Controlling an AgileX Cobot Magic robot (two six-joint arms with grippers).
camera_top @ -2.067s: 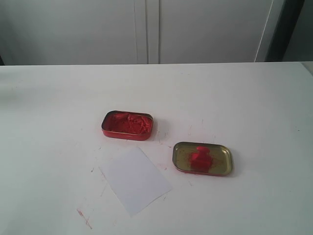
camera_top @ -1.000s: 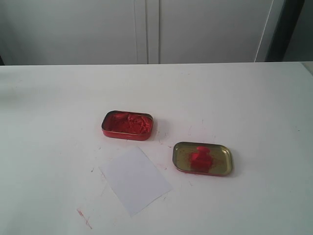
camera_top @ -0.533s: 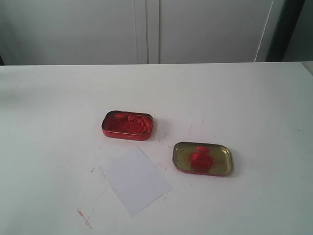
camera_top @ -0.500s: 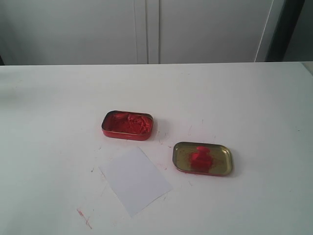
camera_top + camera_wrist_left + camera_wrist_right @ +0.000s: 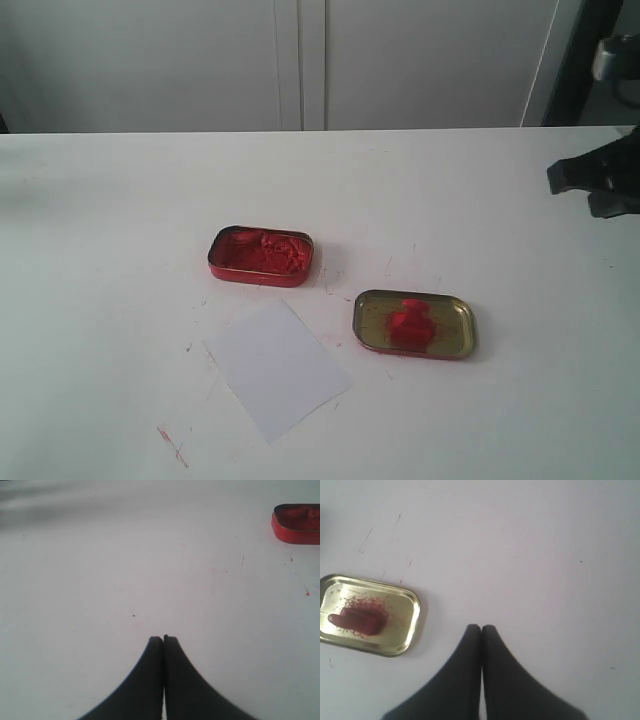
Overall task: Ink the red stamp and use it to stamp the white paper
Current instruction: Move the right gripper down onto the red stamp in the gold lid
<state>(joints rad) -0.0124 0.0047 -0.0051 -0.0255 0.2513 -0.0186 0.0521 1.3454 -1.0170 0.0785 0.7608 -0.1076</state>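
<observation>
The red stamp (image 5: 407,323) lies on its side inside a gold tin lid (image 5: 458,312), amid red smears; the right wrist view shows the stamp (image 5: 357,620) in the lid (image 5: 406,630) too. The white paper (image 5: 277,368) lies flat on the table, near the front and left of the lid. My right gripper (image 5: 481,627) is shut and empty, hovering over bare table beside the lid. Its black arm (image 5: 598,178) enters at the exterior view's right edge. My left gripper (image 5: 163,638) is shut and empty over bare table, out of the exterior view.
A red rectangular tin of lumpy red paste (image 5: 261,254) sits behind the paper; it also shows at the edge of the left wrist view (image 5: 297,522). Red ink marks (image 5: 171,446) streak the white tabletop near the front. White cabinet doors stand behind the table.
The right arm has come into the exterior view at the right edge, where nothing showed before. The tins, stamp and paper have not moved.
</observation>
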